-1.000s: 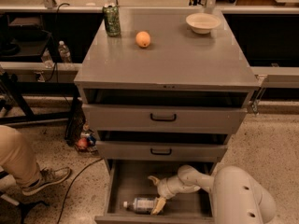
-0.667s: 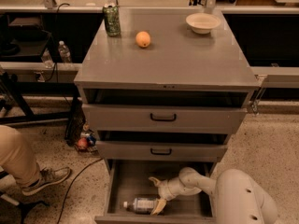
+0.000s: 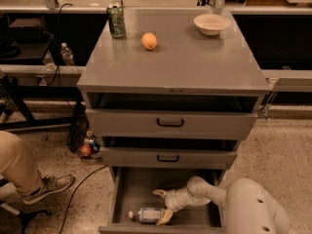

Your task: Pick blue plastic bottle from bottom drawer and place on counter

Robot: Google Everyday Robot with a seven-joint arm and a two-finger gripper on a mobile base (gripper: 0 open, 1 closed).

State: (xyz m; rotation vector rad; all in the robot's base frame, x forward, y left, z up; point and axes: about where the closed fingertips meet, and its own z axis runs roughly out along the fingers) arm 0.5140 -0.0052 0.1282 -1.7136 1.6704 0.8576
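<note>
Camera view: the gripper [image 3: 161, 206] sits low in the bottom drawer [image 3: 135, 191], fingers [image 3: 165, 217] spread wide at the right end of the blue plastic bottle [image 3: 146, 214]. The bottle lies on its side by the near wall, seemingly about to be straddled. The worktop [image 3: 195, 65] waits above.

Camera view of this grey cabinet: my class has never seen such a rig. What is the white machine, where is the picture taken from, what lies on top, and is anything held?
The white shape at lower right is a robot arm ending in a two-finger gripper. The one camera looks down on the cabinet from in front. On the counter stand a green can, an orange and a pale bowl. The bottom drawer is pulled out, and the blue plastic bottle lies on its side inside. The gripper is open beside it, holding nothing.
</note>
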